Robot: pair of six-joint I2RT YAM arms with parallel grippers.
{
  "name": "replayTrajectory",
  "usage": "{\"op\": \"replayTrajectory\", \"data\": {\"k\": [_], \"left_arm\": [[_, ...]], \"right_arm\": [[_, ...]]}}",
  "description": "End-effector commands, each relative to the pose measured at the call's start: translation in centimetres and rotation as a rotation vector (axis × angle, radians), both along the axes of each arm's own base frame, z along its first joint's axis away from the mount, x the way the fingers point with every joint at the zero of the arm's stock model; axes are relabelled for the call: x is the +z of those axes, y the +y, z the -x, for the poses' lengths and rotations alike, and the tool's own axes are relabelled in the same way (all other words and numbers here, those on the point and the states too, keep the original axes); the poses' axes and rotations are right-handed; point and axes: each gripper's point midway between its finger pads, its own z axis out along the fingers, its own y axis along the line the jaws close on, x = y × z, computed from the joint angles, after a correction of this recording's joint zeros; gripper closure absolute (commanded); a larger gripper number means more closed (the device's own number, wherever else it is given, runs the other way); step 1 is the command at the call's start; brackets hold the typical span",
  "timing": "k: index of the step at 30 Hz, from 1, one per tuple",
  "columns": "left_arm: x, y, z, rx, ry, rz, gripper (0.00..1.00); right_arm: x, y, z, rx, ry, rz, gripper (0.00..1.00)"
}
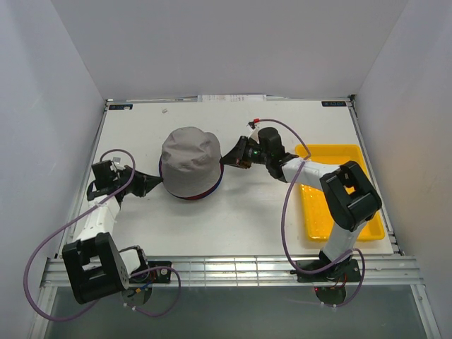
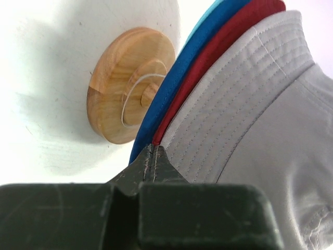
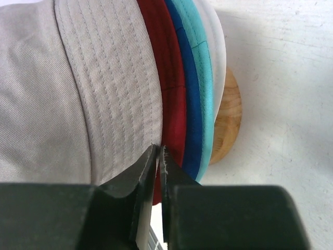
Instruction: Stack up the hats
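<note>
Left hand [image 2: 151, 152], right hand [image 3: 158, 151], hats [image 1: 189, 161] stacked between

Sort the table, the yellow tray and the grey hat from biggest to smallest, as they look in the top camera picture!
1. white table
2. yellow tray
3. grey hat. It sits raised, nearer the camera, so it may look bigger than it really is.
</note>
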Motion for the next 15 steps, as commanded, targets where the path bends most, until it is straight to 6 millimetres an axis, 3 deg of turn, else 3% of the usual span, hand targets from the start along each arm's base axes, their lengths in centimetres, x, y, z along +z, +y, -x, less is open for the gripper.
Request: {"op": "replayTrajectory", "data": {"k": [1,6,15], "left_arm": [[0.8,1.4,-1.8,0.017,-0.042,-0.075,1.00],[0.9,2.1,-3.6,-0.006,-0.040,-0.098,1.00],[0.9,2.9,-6.1,-0.040,-0.039,-0.124,1.00]], "right_arm": [[2.5,-0.2,0.3,0.001,-0.080,-0.027,0.86],[3.4,-0.8,0.2,-0.013,-0.098,-0.026,0.73],[4.2,-1.7,-1.1,-0.029,-0.108,-0.035,0.63]]}}
